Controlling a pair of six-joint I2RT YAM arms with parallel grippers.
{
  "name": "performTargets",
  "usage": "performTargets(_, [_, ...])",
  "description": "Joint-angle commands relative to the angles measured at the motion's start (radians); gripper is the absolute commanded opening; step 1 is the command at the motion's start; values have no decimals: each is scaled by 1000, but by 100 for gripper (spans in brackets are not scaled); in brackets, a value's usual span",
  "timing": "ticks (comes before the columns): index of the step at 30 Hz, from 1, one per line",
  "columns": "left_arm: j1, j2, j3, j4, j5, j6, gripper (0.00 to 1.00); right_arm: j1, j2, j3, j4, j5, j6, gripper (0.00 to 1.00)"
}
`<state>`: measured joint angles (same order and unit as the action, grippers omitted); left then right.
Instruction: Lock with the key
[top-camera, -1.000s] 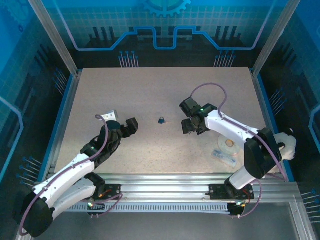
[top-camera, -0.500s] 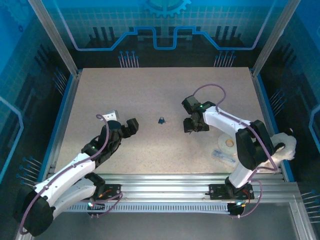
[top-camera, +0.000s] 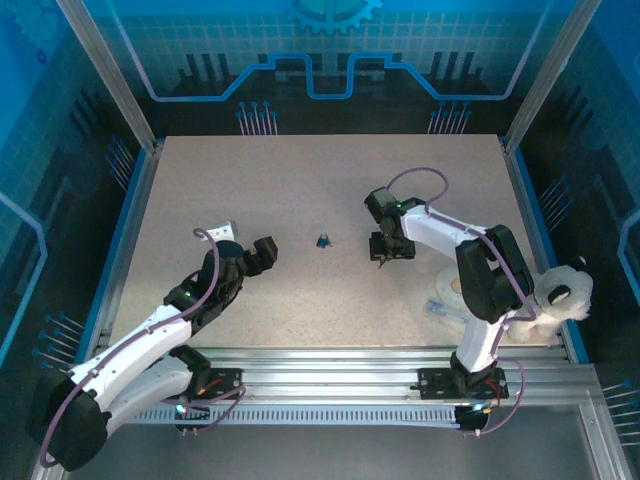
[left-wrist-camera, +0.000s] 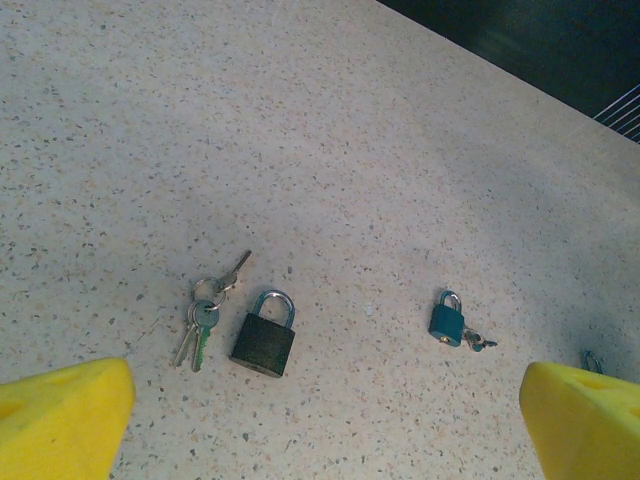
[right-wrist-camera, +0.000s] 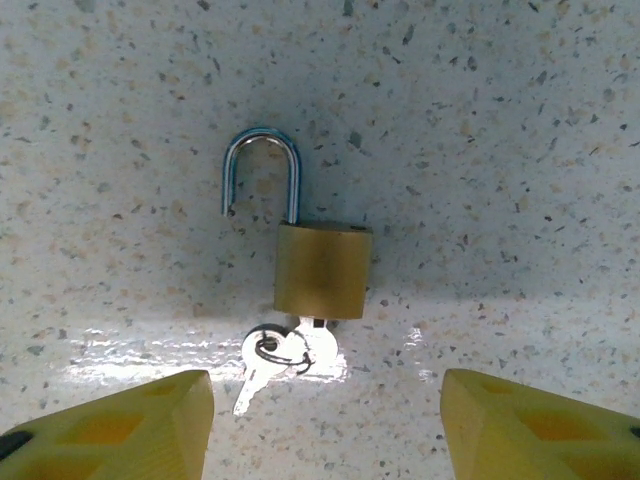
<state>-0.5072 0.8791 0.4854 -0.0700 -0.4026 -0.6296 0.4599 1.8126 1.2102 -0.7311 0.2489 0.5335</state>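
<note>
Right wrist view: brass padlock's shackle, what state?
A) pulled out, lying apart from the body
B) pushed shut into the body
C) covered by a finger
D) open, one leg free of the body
D: the shackle of the brass padlock has its right leg in the body, while its left leg ends in the air beside it. A key sits in the keyway.

Plenty of bare bench (right-wrist-camera: 500, 150) either side of the brass padlock (right-wrist-camera: 322, 270); only its key bunch (right-wrist-camera: 285, 355) crowds the keyhole end, facing the right pincer (right-wrist-camera: 325, 425), fingers (right-wrist-camera: 110, 425) part open.
</note>
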Motion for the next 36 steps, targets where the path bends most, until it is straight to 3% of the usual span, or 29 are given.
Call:
performTargets(1, [-5, 4, 26, 13, 11, 6, 99, -16, 32, 35, 5, -17, 8, 61])
performTargets(36, [-5, 11, 28, 11, 8, 9, 99, -69, 113, 68, 43, -46, 20, 46])
